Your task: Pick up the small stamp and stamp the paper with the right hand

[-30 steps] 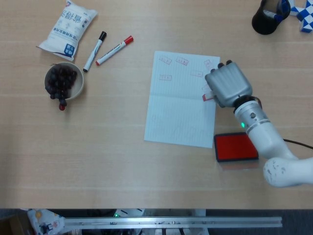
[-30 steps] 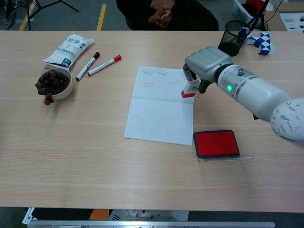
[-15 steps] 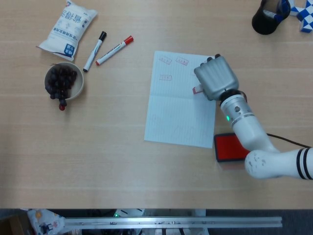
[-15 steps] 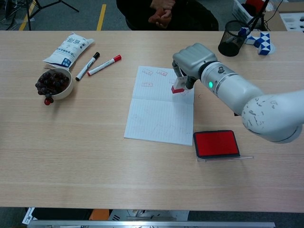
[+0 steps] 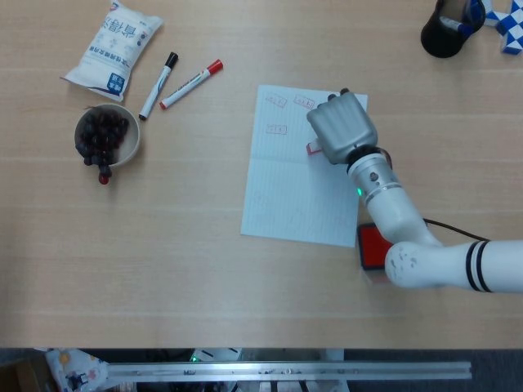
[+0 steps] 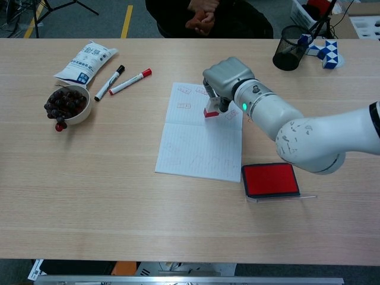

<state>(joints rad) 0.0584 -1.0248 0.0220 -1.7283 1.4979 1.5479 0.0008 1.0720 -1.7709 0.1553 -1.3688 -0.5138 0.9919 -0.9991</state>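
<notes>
A white sheet of paper [image 5: 286,192] [image 6: 193,145] lies mid-table, with several red stamp marks in its upper half. My right hand [image 5: 341,128] [image 6: 225,77] hovers over the paper's upper right part. It holds the small stamp [image 6: 211,111] [image 5: 314,149], white body with a red base, with the base low over the paper. Whether the base touches the sheet I cannot tell. The red ink pad [image 6: 270,179] [image 5: 369,245] sits off the paper's lower right corner, partly hidden by my arm in the head view. My left hand is in neither view.
Two markers [image 5: 190,84] [image 5: 158,86], a white bag [image 5: 114,46] and a bowl of dark fruit [image 5: 105,135] are at the far left. A black pen cup [image 5: 446,28] and a blue-white toy stand at the back right. A person sits behind the table [image 6: 202,15].
My right hand has carried the stamp leftward from the paper's right edge to a spot further in over its upper half.
</notes>
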